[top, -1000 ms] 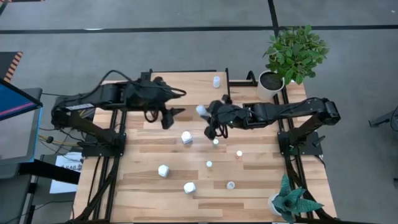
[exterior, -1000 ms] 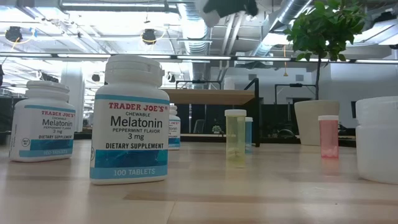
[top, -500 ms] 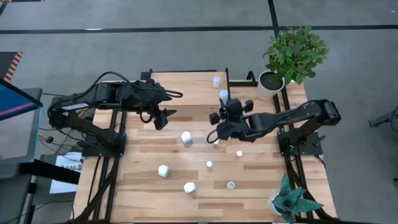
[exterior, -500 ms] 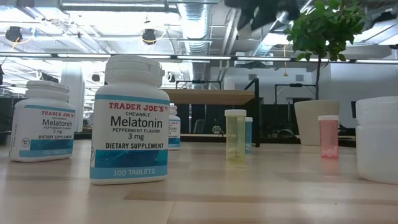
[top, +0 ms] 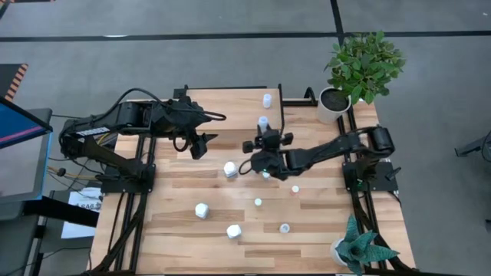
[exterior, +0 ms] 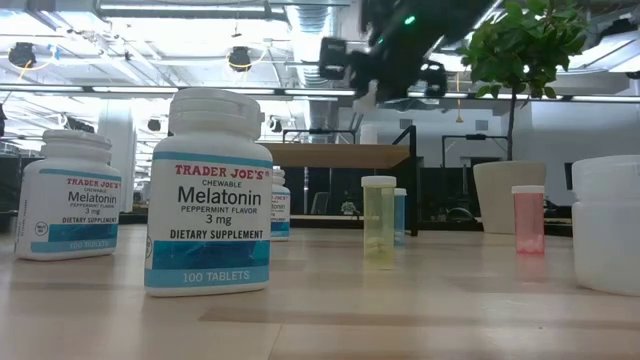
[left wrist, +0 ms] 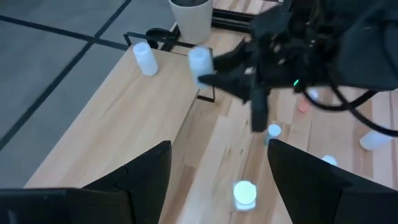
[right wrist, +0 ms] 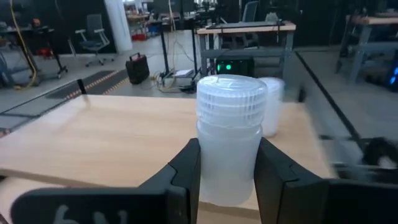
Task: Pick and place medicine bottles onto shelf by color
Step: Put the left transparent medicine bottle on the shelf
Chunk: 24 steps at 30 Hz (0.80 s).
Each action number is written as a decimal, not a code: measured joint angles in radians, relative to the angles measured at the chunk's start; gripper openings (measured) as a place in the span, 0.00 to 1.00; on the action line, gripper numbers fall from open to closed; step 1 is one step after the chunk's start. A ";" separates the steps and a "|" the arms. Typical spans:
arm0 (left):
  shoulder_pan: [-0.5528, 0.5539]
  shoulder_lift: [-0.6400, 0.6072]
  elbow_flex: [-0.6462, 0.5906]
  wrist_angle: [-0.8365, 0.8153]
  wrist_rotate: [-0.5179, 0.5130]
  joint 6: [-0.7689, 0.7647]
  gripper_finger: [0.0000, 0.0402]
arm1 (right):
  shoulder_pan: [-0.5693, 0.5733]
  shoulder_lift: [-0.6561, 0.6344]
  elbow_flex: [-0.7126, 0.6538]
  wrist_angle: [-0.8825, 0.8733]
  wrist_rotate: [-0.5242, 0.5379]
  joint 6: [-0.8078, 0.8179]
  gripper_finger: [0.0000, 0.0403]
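right pincer (right wrist: 227, 177) clamps pale bottle (right wrist: 231, 134) upright above shelf (top: 230, 107) for placing; left pincer (left wrist: 217, 171) spread, idle.

A leafy plant (top: 364, 63) in a white pot (top: 333, 104) far right; a spiky plant (top: 357, 245) near right

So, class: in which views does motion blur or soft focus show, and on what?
Left wrist view: the right gripper and its white bottle smear with motion. Low view: the front melatonin bottle is crisp, the arm overhead blurred. Right wrist view: the held bottle is sharp, the far table edge streaked.
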 joint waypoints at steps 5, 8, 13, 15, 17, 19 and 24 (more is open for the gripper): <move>0.000 0.000 0.000 -0.003 -0.004 0.002 0.63 | -0.045 0.055 0.001 0.153 -0.008 -0.128 0.28; 0.000 0.000 0.000 -0.009 -0.007 0.002 0.63 | -0.077 0.053 0.001 0.147 -0.018 -0.099 0.28; 0.000 0.000 0.000 -0.022 -0.010 0.002 0.63 | -0.131 0.053 0.000 0.121 -0.024 -0.047 0.28; 0.000 0.000 0.000 -0.025 -0.010 0.002 0.63 | -0.143 0.053 0.000 0.119 -0.037 -0.045 0.28; 0.000 0.000 0.000 -0.025 -0.010 0.004 0.63 | -0.147 0.053 0.000 0.118 -0.041 -0.045 0.28; 0.000 0.000 0.000 -0.025 -0.010 0.015 0.63 | -0.146 0.053 0.000 0.106 -0.043 -0.044 0.28; 0.000 0.000 0.000 -0.024 -0.011 0.025 0.63 | -0.146 0.053 0.000 0.056 -0.069 -0.044 0.28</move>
